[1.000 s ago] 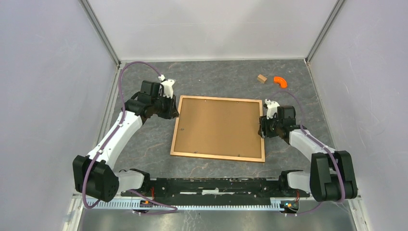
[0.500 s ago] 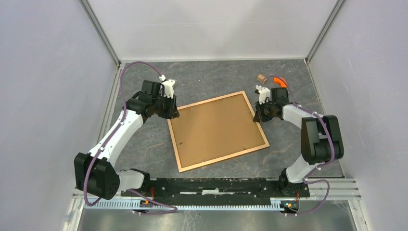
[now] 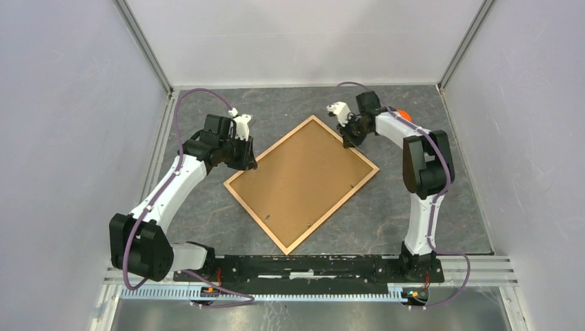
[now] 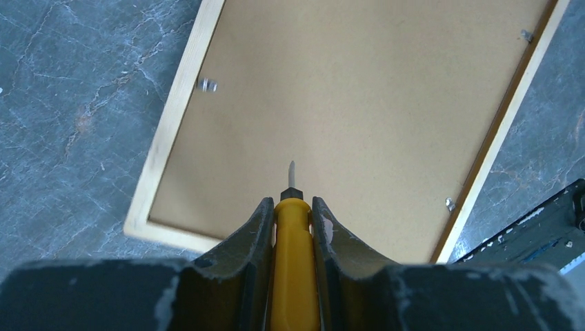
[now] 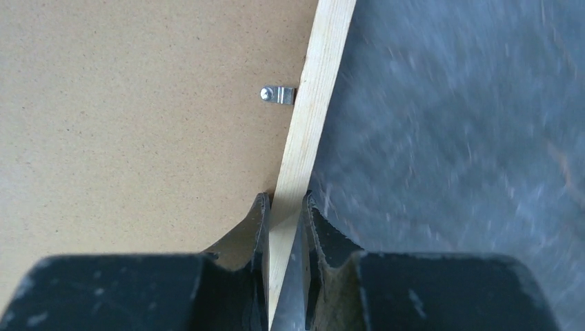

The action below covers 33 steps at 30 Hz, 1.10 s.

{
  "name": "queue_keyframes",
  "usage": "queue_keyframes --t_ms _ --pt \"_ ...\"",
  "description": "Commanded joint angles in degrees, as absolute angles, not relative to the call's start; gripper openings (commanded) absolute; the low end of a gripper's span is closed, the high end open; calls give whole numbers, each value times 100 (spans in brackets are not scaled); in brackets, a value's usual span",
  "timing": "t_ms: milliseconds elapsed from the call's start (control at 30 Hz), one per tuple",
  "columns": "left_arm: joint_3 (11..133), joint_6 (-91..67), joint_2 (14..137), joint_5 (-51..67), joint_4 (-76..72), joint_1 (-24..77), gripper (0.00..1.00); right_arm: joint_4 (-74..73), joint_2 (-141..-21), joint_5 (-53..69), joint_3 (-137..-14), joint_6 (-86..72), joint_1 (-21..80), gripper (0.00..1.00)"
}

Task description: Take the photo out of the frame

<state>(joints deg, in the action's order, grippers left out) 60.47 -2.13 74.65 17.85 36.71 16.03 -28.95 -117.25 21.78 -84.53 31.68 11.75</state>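
Right end effector (image 5: pixel 284 203) pinches the frame (image 5: pixel 310 117) edge; left end effector (image 4: pixel 292 203) grips a screwdriver (image 4: pixel 295 269).

Left arm (image 3: pixel 165 196): reaching from the near-left base, upper link low and swung outward, forearm angled away toward the middle, wrist pitched downward. Left gripper (image 3: pixel 245 160): fingers (image 4: pixel 252 234) pressed against both sides of a yellow-handled tool (image 4: pixel 293 276), metal tip projecting beyond the fingertips. Right arm (image 3: pixel 422 207): upper link running straight away from the near-right base in the overhead view, elbow sharply folded, forearm turned toward the far left. Right gripper (image 3: pixel 347 135): pointed down, fingers (image 5: pixel 328 238) clamped on the thin border of the frame (image 5: pixel 310 103), one on each side.
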Motion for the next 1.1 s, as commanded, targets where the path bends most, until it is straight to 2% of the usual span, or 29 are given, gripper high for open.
queue_keyframes --t_ms 0,200,333,500,533,733,800,867,1067 --pt "6034 -352 7423 1982 3562 1557 2 -3326 -11921 2144 -9215 4752 1690 8" --pt "5969 -360 7392 2016 3566 1516 2 -3568 -12477 2066 -10280 5661 1897 6" --pt "5916 -360 7406 2079 3575 1479 2 -3275 -12616 1742 -10444 6384 2098 5" --pt "5856 -310 7431 2141 3570 1444 2 -3031 -12743 1754 -10731 6656 2287 11" --pt "5845 -299 7441 2172 3574 1442 2 -2985 -12734 1758 -10764 6605 2325 14" --pt "5858 -320 7410 2344 3572 1443 2 -2269 -12214 1897 -10677 5668 2388 62" --pt "5923 -375 7383 2557 3582 1434 2 -2198 -11879 2101 -10662 5233 2387 72" --pt "6076 -465 7358 2833 3617 1417 2 -2205 -11480 2535 -10571 4777 2390 77" --pt "6476 -842 7247 3540 3527 1274 2 -1588 -9836 3372 -9002 3253 2447 92"
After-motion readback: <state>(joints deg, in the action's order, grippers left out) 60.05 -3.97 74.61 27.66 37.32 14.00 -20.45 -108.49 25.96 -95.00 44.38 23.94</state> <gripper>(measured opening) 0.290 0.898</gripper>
